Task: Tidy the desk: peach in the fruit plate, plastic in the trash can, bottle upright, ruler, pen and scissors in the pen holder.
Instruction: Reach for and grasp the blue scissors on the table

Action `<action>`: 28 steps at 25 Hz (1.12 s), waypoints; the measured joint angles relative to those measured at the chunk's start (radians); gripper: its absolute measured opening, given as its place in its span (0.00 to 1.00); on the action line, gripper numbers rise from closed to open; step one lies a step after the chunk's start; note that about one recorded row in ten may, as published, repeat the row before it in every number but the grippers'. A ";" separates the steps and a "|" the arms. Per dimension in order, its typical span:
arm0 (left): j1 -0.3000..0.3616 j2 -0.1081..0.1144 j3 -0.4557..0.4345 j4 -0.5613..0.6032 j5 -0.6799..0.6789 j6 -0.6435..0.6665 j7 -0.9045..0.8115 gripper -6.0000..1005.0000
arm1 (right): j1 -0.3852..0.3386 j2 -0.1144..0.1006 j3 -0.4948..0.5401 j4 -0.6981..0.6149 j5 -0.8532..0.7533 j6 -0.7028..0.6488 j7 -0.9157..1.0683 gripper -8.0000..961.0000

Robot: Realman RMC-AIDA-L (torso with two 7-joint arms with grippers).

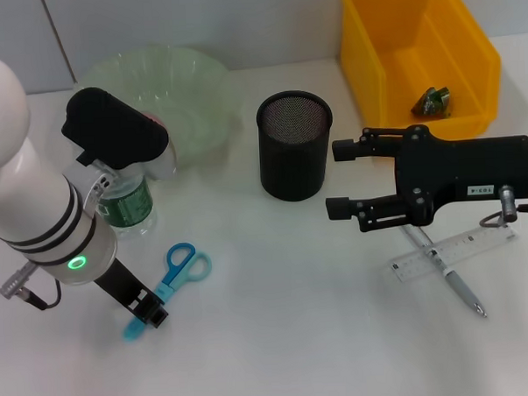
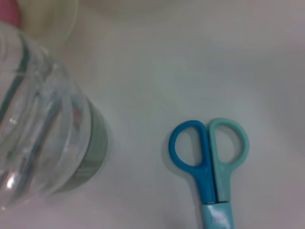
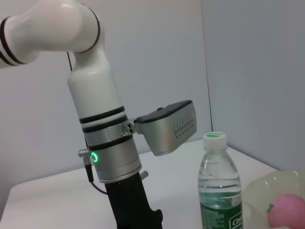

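We see the left gripper (image 1: 145, 313) with jaws part open at the scissors (image 1: 181, 265), the right gripper (image 1: 342, 179) jaws apart beside the pen holder (image 1: 294, 145)

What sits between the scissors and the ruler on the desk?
Nothing: head view shows bare desk between the scissors and the ruler.

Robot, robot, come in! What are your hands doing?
Left hand down at scissors. Right hand open, beside pen holder. Ruler, pen still out.
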 joint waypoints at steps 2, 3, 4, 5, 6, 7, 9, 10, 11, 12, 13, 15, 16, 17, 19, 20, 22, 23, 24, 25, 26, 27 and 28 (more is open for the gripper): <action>0.001 0.000 0.006 0.000 0.000 0.000 0.001 0.45 | 0.001 0.000 -0.005 0.001 0.000 0.002 0.000 0.86; 0.002 0.000 0.008 0.000 0.000 0.000 0.002 0.44 | 0.001 0.000 -0.006 0.001 0.000 0.002 0.000 0.86; 0.002 0.000 0.008 -0.003 -0.001 0.000 0.002 0.44 | 0.002 0.000 -0.007 0.001 0.000 0.002 0.000 0.86; 0.002 0.000 0.008 -0.003 -0.001 0.000 0.002 0.44 | 0.002 0.000 -0.007 0.001 0.000 0.002 0.000 0.86; 0.003 0.000 0.008 -0.007 -0.002 0.000 0.003 0.44 | 0.002 0.000 -0.007 0.002 0.000 0.001 0.000 0.86; 0.003 0.000 0.008 -0.007 -0.002 0.000 0.003 0.44 | 0.002 0.000 -0.007 0.002 0.000 0.001 0.000 0.86; 0.003 0.000 0.008 -0.010 -0.002 0.000 0.003 0.44 | 0.002 0.000 -0.007 0.001 0.000 0.001 0.000 0.86; 0.003 0.000 0.008 -0.010 -0.002 -0.001 0.003 0.44 | 0.002 0.001 -0.008 0.001 0.000 0.001 0.000 0.86; 0.003 0.000 0.008 -0.010 -0.002 -0.001 0.003 0.44 | 0.003 0.001 -0.008 0.001 0.000 0.000 0.000 0.86; 0.003 0.000 0.008 -0.011 -0.002 -0.001 0.003 0.44 | 0.003 0.001 -0.008 0.001 0.000 0.000 0.000 0.86; 0.003 0.000 0.008 -0.011 -0.002 -0.001 0.003 0.44 | 0.003 0.001 -0.008 0.001 0.000 0.000 0.000 0.86; 0.003 0.000 0.008 -0.010 -0.002 -0.001 0.003 0.44 | 0.003 0.001 -0.009 0.000 0.000 0.000 0.002 0.86; 0.003 0.000 0.009 -0.010 -0.001 -0.001 0.005 0.44 | 0.003 0.001 -0.009 0.000 0.000 0.000 0.002 0.86; 0.003 0.000 0.009 -0.010 -0.001 -0.001 0.005 0.44 | 0.003 0.002 -0.009 0.000 0.000 0.000 0.003 0.86; 0.002 0.000 0.010 -0.011 0.000 -0.001 0.008 0.44 | 0.003 0.002 -0.009 0.000 0.000 0.000 0.004 0.86; 0.002 0.000 0.011 -0.011 0.000 0.001 0.010 0.42 | 0.003 0.002 -0.009 0.000 0.000 0.000 0.004 0.86; 0.001 0.000 0.011 -0.011 0.000 0.001 0.013 0.39 | 0.003 0.002 -0.009 -0.001 0.000 -0.001 0.005 0.86; 0.000 0.000 0.011 -0.011 -0.001 0.001 0.015 0.38 | 0.004 0.002 -0.009 -0.001 0.000 -0.001 0.006 0.86; -0.001 0.000 0.012 -0.011 -0.001 0.001 0.016 0.37 | 0.004 0.002 -0.009 -0.001 0.000 -0.001 0.006 0.86; -0.001 0.000 0.015 -0.011 -0.001 0.001 0.017 0.35 | 0.005 0.002 -0.009 -0.001 0.000 -0.001 0.007 0.86; -0.002 0.000 0.018 -0.011 -0.001 0.001 0.018 0.34 | 0.006 0.002 -0.009 -0.002 0.000 -0.001 0.009 0.86; -0.002 0.000 0.024 -0.011 -0.001 0.001 0.019 0.33 | 0.006 0.002 -0.009 -0.002 0.000 -0.001 0.009 0.86; -0.002 0.000 0.026 -0.012 -0.001 0.001 0.019 0.31 | 0.007 0.002 -0.009 -0.002 0.000 -0.001 0.009 0.86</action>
